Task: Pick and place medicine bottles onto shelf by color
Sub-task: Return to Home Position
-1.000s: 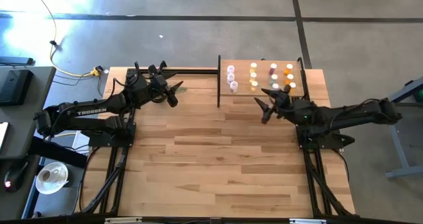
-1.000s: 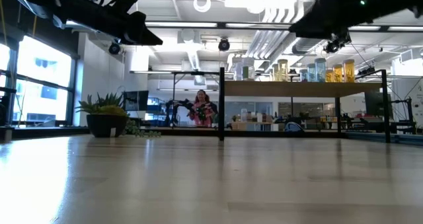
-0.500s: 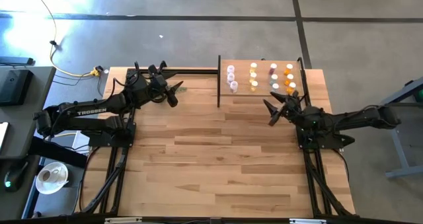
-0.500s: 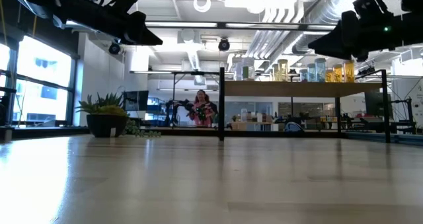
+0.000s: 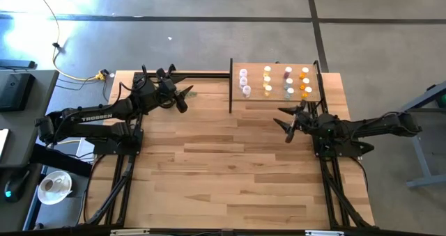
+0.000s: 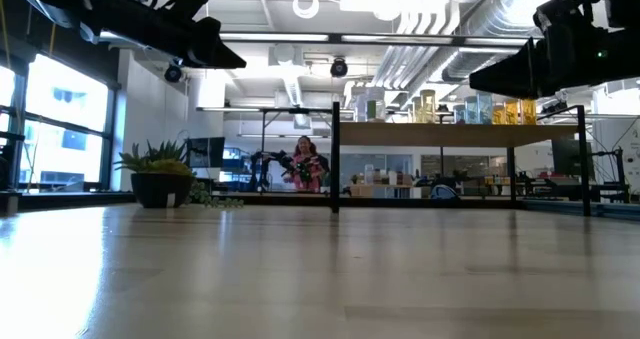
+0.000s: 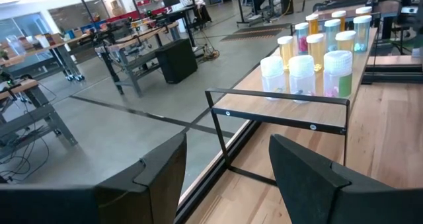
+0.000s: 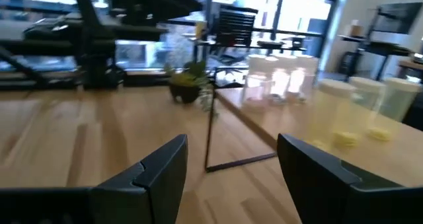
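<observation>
The medicine bottles (image 5: 275,81) stand upright on their bases on the shelf (image 5: 254,97) at the table's far right. They are grouped in columns: white, yellow, purplish and pale blue, orange. In the low view the bottles (image 6: 470,107) line the shelf board (image 6: 460,135). My left gripper (image 5: 185,99) hovers open at the far left, its fingers (image 7: 158,178) pointing toward the shelf, with the bottles (image 7: 317,55) ahead. My right gripper (image 5: 286,123) hangs open just in front of the shelf's near edge, holding nothing (image 8: 231,178).
A small potted plant (image 6: 160,174) stands at the table's far edge near the left gripper, and it also shows in the right wrist view (image 8: 188,85). The shelf's thin black frame (image 7: 277,108) rises above the tabletop. A person (image 6: 305,164) stands far off in the room.
My right gripper has drawn back from the shelf toward the table's near and right edges. It has sunk lower and stayed open with nothing in it.
</observation>
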Motion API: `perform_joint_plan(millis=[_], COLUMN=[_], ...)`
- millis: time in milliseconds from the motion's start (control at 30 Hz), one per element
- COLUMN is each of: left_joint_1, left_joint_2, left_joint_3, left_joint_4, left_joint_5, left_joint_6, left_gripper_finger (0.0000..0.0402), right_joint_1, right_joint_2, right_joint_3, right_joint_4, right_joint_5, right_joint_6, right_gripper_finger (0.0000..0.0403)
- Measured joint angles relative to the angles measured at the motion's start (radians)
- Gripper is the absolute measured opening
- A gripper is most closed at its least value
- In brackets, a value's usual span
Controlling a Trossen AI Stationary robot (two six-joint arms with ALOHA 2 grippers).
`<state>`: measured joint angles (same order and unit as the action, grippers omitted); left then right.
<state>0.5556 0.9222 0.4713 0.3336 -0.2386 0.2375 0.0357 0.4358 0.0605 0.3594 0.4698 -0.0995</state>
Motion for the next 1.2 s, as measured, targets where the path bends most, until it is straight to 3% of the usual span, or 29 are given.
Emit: perform_joint_plan(millis=[267,533,900,1200], left_joint_1=[0.0,0.002,-0.034,-0.167], left_joint_2=[0.0,-0.003,-0.234,-0.443], left_joint_3=[0.0,0.0,0.0,0.0], left_joint_4=[0.0,-0.001,-0.045,-0.045], left_joint_5=[0.0,0.003,0.003,0.003], left_joint_6=[0.0,0.0,0.0,0.0], left_gripper_finger=[0.0207,0.0207,0.0207,0.0207], right_joint_1=[0.0,0.0,0.0,0.0], right_joint_2=[0.0,0.0,0.0,0.0], right_joint_3=[0.0,0.0,0.0,0.0], right_joint_4=[-0.011,-0.036,-0.041,-0.064], right_joint_5=[-0.18,-0.307,-0.313,-0.313], right_joint_6=[-0.006,0.095,0.041,0.05], right_gripper_finger=[0.0224,0.0224,0.0224,0.0224])
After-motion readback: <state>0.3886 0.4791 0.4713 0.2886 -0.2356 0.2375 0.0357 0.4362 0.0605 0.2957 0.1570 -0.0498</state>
